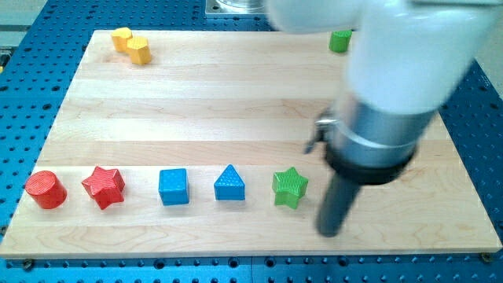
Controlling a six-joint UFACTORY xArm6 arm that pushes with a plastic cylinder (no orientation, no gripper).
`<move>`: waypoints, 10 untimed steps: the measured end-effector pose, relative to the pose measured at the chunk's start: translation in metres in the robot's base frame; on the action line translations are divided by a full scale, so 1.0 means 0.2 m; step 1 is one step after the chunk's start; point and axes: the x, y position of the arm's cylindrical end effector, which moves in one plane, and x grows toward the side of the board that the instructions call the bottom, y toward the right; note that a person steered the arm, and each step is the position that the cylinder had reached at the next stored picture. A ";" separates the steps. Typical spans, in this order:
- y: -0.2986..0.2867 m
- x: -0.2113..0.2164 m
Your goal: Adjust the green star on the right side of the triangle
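Wooden board (259, 94) lies on a blue perforated table (31, 94) and carries all blocks. Along the board's lower part, a row runs from the view's left to the view's right: red cylinder (45, 189), red star (104, 186), blue cube (174, 187), blue triangle (229, 184), green star (289, 187). The green star sits just beside the blue triangle, on that block's right in the view, with a narrow gap between them.

Tool state: the arm ends in a plain dark rod with no jaws, so it clamps nothing. My tip (330, 233) rests on the board near the view's bottom, just right of the green star and slightly lower. A small gap shows between rod and star; contact is not visible.

At the view's top left, a yellow block (131, 45) of irregular shape lies near the board's edge. At the view's top, a green block (340, 40) is partly hidden by the arm; its shape cannot be made out.
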 end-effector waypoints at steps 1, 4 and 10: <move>-0.09 -0.07; -0.28 -0.18; 0.20 -0.52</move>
